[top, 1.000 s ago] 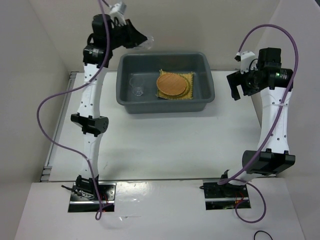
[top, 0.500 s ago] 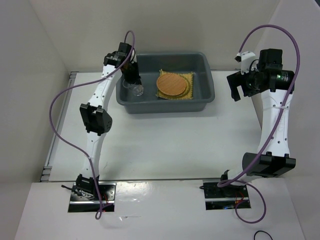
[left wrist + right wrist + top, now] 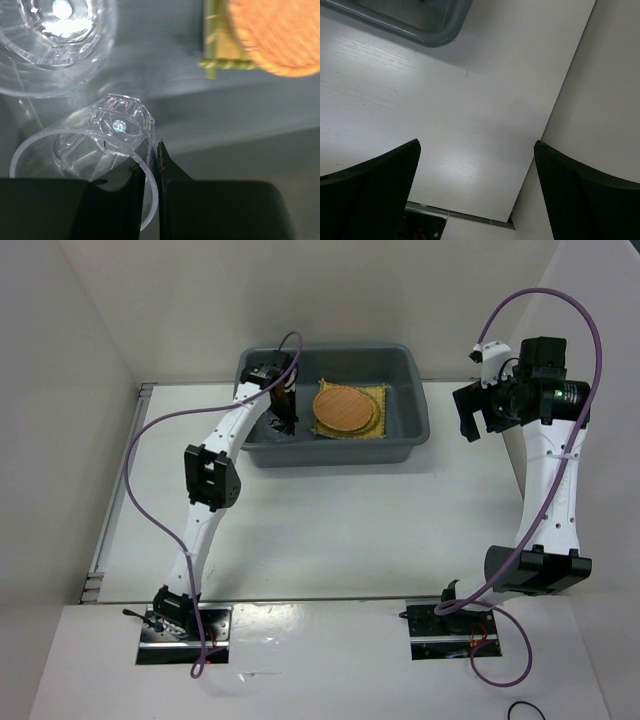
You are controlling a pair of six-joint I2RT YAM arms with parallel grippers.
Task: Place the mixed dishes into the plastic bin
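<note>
The left pincer [image 3: 149, 159] is reaching inside the plastic bin [image 3: 418, 400], its fingers nearly closed and pinching the wall of 1 clear cup [image 3: 95, 145]. Ahead and to its left, a 2nd cup [image 3: 55, 40] is sitting on the bin floor. Ahead and to its right, the orange plate [image 3: 277, 35] is lying on the yellow mat [image 3: 220, 50]. The right pincer [image 3: 477, 185] is hanging wide open and empty over the table [image 3: 445, 115]. No dishes are showing outside the bin, so probably only releasing this cup is remaining.

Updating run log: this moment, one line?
left end effector shut on small clear cup | in grey-blue plastic bin | right end effector open
</note>
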